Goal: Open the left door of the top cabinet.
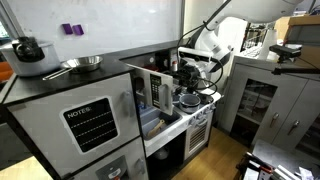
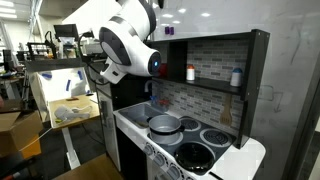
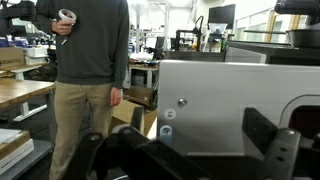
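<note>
In the wrist view the left door (image 3: 215, 100) fills the middle and right as a pale panel with small screws, and the rounded outline of its window shows at the far right. My gripper (image 3: 185, 150) is open, with one dark finger (image 3: 270, 140) in front of the panel and the other low on the left, so the door's free edge lies between them. In an exterior view the gripper (image 1: 186, 72) is at the front of the top cabinet (image 1: 150, 58), beside the pale door (image 1: 155, 90), which stands swung outward. The white arm (image 2: 125, 40) hides the door in an exterior view.
A person (image 3: 90, 60) stands close by among workbenches. The grey fridge block with its NOTES board (image 1: 90, 125) carries a pan (image 1: 80, 64) and a large pot (image 1: 28, 48). A pot (image 2: 165, 125) sits on the stove below. Bottles (image 2: 190, 72) stand inside the cabinet.
</note>
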Available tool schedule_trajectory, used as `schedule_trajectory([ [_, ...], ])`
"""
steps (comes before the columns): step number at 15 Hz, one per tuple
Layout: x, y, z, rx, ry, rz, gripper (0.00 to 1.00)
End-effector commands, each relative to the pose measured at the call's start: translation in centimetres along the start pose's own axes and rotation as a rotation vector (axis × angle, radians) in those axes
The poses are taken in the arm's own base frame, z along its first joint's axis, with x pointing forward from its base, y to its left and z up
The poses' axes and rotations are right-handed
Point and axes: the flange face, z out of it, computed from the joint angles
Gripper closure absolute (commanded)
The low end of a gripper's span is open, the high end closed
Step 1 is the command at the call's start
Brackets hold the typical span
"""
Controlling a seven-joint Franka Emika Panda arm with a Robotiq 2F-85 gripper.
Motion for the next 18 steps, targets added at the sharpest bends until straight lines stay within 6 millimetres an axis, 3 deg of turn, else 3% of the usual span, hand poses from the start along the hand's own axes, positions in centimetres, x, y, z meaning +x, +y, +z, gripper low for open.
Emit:
schedule_trajectory([
  [1,-0.7,-0.4,0.4,-0.015,0.041,-0.016,0.0],
  [10,-1.0,-1.2,1.5,-0.036,0.052,-0.03,0.0],
  [18,-0.2,-0.4,-0.7,0.028,0.127,-0.011,0.0],
])
